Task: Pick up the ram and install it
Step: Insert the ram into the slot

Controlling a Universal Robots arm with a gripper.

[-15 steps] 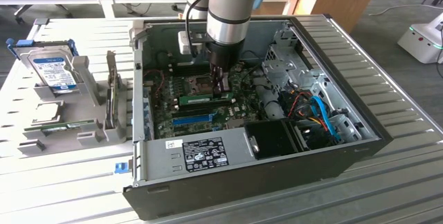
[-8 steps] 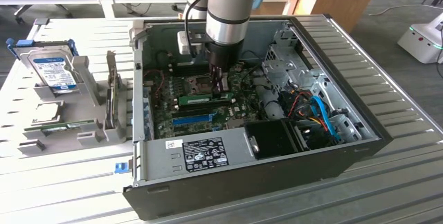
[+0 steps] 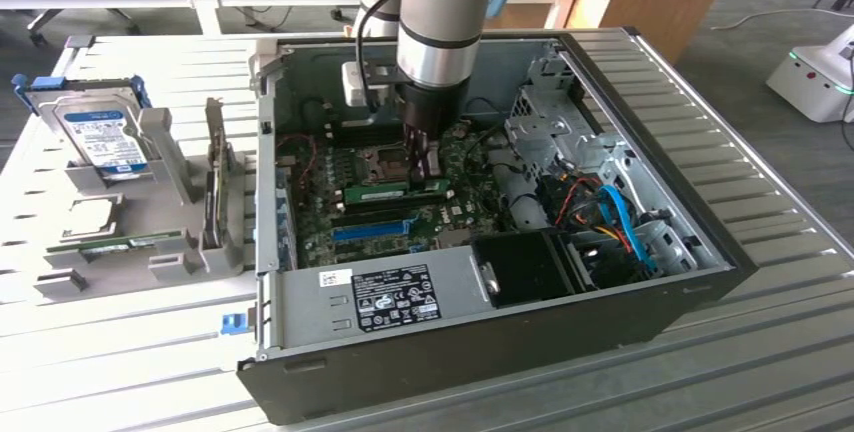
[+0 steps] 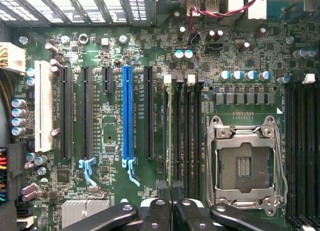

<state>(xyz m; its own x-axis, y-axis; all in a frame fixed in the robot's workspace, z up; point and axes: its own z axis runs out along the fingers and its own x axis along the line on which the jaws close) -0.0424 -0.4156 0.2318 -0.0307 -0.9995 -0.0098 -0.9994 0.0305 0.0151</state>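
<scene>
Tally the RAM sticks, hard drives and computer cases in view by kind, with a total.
RAM sticks: 2 (board stick, rack stick)
Hard drive: 1
Computer case: 1
Total: 4

Over the motherboard [image 4: 107, 126], the gripper [image 4: 170, 187] is closed above the black memory slots [image 4: 186, 136], between the blue slot [image 4: 128, 116] and the CPU socket [image 4: 245, 163]. A thin pale-green edge runs out from between its tips. Probably the ram [image 4: 170, 131], edge-on and standing in a slot.
</scene>
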